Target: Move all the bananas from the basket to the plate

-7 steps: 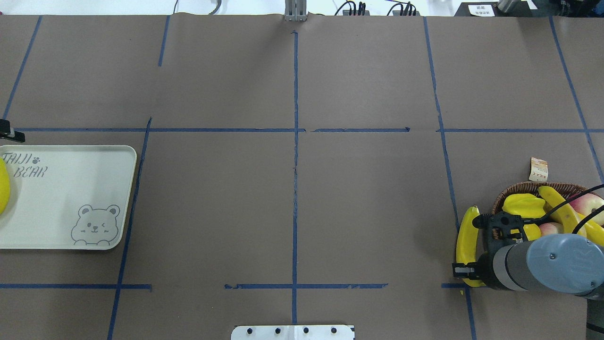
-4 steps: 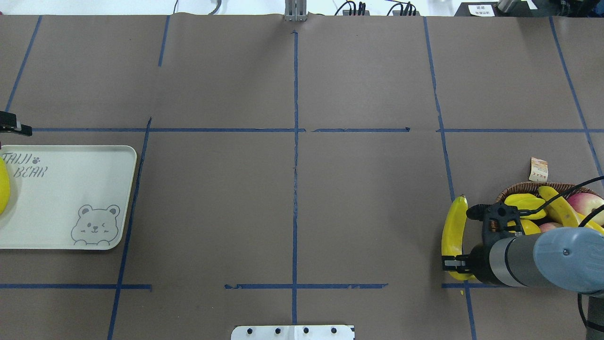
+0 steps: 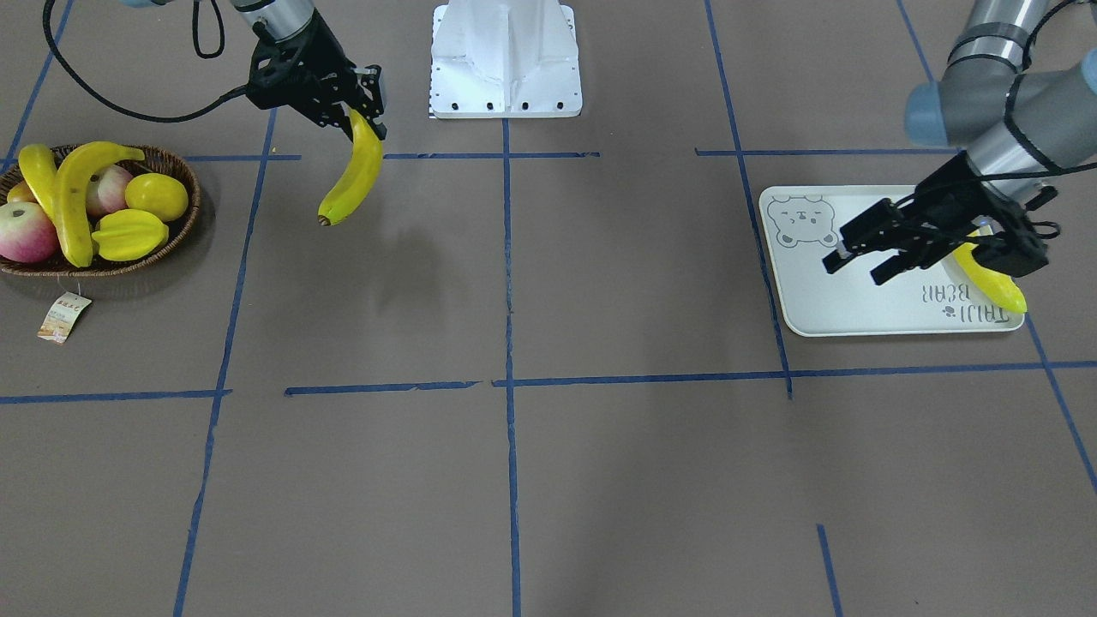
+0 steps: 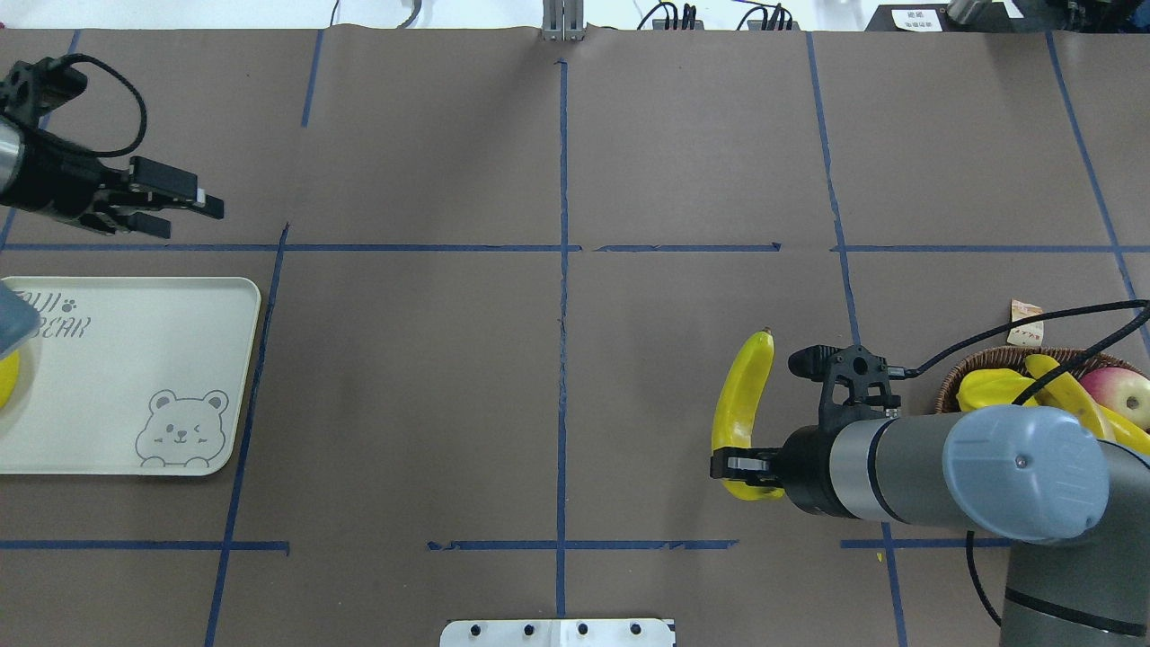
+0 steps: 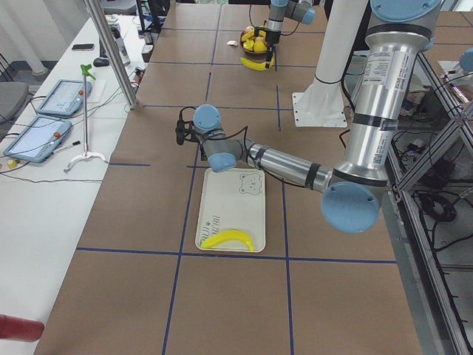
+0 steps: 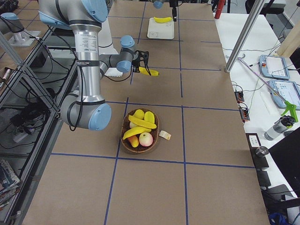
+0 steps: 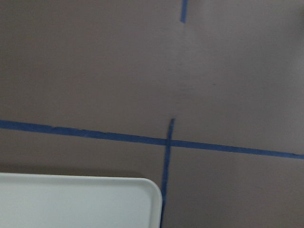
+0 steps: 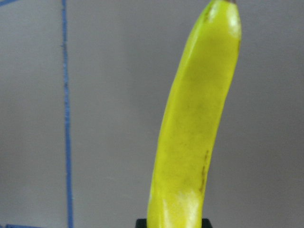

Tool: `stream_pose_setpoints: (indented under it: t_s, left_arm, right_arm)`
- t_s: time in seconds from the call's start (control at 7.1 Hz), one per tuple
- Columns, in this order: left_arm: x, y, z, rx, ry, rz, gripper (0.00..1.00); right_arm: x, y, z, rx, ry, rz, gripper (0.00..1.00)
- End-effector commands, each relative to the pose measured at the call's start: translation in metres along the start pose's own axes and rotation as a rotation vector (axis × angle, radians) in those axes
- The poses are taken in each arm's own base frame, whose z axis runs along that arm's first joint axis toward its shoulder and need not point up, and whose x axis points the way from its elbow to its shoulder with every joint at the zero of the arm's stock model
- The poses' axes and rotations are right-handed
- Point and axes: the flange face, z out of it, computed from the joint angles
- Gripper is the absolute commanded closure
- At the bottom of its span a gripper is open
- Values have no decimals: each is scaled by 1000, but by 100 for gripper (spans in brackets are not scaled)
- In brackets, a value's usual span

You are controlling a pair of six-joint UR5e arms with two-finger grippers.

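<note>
"Nearest the robot's base, what's in shot?"

"Right gripper (image 4: 744, 467), fingers clamped on one end of a banana (image 4: 744, 404) — the fruit is lifted off the table (image 4: 557, 404), its free tip pointing away from the robot. It hangs well clear of the basket (image 3: 193, 201), on the side toward the table's centre line."

"And the basket itself?"

"It sits at the table's right end. Two bananas (image 3: 64, 214) lie in it across two apples (image 3: 21, 231), a starfruit (image 3: 128, 233) and a round yellow fruit (image 3: 157, 195). A paper tag (image 3: 62, 315) rests on the table just beside the rim, on the far side from the robot."

"Where's the plate?"

"At the left end, about level with the basket. The plate (image 4: 135, 359) shows its bear print and lettering, with one banana (image 3: 994, 278) lying on it along the outer short edge, near the lettering."

"Farthest back?"

"Left gripper (image 4: 184, 214) — raised above the table and, seen from overhead, beyond the plate's far edge. Its fingers are spread apart with nothing between them. Its wrist view takes in only one plate corner and blue tape (image 7: 166, 142) on the brown table cover."
</note>
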Motion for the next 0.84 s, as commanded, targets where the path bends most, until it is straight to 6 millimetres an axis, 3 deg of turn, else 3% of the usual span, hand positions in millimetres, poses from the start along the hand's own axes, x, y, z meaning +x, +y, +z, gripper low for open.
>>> stream_pose_setpoints:
  t_s: [0.0, 0.14, 0.42, 0.7]
  left_arm:
    - [83, 10, 31, -55, 83, -15, 1]
    - [142, 37, 74, -120, 127, -8, 1]
    - [221, 81, 131, -122, 167, 44, 1]
    - [270, 91, 173, -145, 183, 70, 1]
  right_arm:
    - [-9, -3, 15, 33, -194, 25, 95]
    - [-13, -5, 28, 45, -233, 16, 95]
    - [-50, -8, 52, 42, -267, -1, 95]
    - [-74, -6, 66, 31, -281, -6, 93]
